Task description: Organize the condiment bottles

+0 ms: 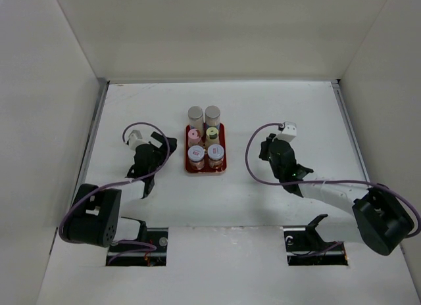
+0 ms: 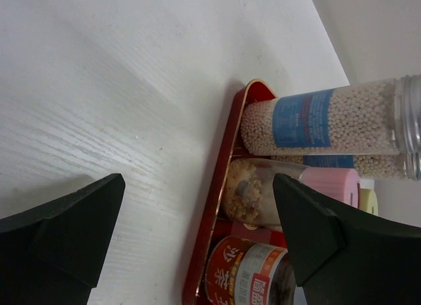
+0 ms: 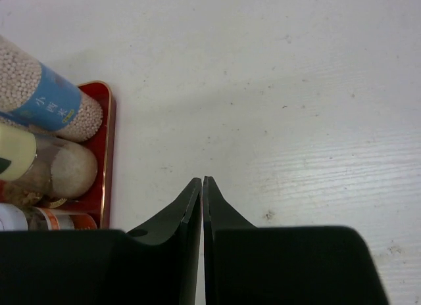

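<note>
- Up top, six condiment bottles (image 1: 196,154) pack the red tray (image 1: 205,170), labels illegible.
- Left fingers (image 2: 72,233) gape wide; Chinese print (image 2: 233,260) shows close up.
- Right fingers (image 3: 187,242) pinched together.

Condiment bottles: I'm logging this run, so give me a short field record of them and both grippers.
count: six, all upright in the red tray, two per row
far row: two grey-lidded jars
middle row: pink-capped jar left, yellow-green-capped jar right
near row: two white-lidded jars
left gripper: open, empty, left of tray
right gripper: shut, empty, right of tray
</note>
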Action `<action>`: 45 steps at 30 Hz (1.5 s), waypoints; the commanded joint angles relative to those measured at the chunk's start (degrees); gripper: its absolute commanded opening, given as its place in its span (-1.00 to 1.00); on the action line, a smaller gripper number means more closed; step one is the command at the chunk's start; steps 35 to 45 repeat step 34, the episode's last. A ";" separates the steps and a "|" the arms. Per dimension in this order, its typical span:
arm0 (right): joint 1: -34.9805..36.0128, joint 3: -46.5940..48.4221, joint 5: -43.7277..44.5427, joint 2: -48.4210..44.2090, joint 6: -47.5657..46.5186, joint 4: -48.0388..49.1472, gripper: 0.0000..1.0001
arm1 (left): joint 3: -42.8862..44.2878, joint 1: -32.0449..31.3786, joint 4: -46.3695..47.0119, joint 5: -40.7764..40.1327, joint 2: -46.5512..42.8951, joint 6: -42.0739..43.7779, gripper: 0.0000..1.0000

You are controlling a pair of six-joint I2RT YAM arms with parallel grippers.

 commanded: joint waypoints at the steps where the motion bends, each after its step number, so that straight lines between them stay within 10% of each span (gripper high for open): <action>1: -0.41 -0.42 -1.41 -1.52 2.88 7.34 -0.80 | 3.76 -2.35 -6.11 -7.58 -3.99 5.62 1.00; 16: 4.15 -1.21 -1.50 -0.64 -1.86 11.48 -0.97 | 6.83 -3.41 -18.49 -16.91 -14.10 9.66 1.00; 25: 6.44 -3.94 0.87 -0.29 -5.90 17.98 0.15 | 14.48 -2.62 -36.35 -15.95 -15.24 12.39 1.00; 45: 6.79 -3.33 0.88 1.20 -6.17 17.63 0.29 | 17.30 -2.52 -41.12 -16.38 -16.39 15.12 1.00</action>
